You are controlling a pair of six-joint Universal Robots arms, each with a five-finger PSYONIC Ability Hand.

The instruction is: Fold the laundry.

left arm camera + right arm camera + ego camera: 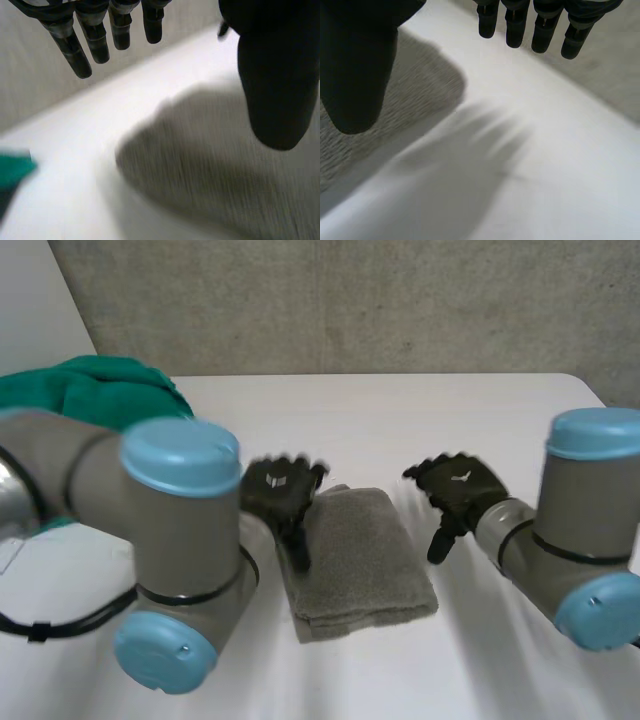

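Note:
A grey towel [360, 560] lies folded into a small rectangle in the middle of the table. My left hand [280, 490] hovers over its left edge, fingers [95, 40] straight and thumb spread, holding nothing; the towel [215, 170] lies below its palm. My right hand [458, 488] hangs above bare table just right of the towel, open and empty, with its fingers [540, 27] straight. The towel's edge [385, 125] lies under that hand's thumb.
A heap of green cloth [95, 390] sits at the table's back left, and a corner of the green cloth [14, 170] appears to the left of the towel in the left wrist view. The white table [420, 410] ends at a concrete wall behind.

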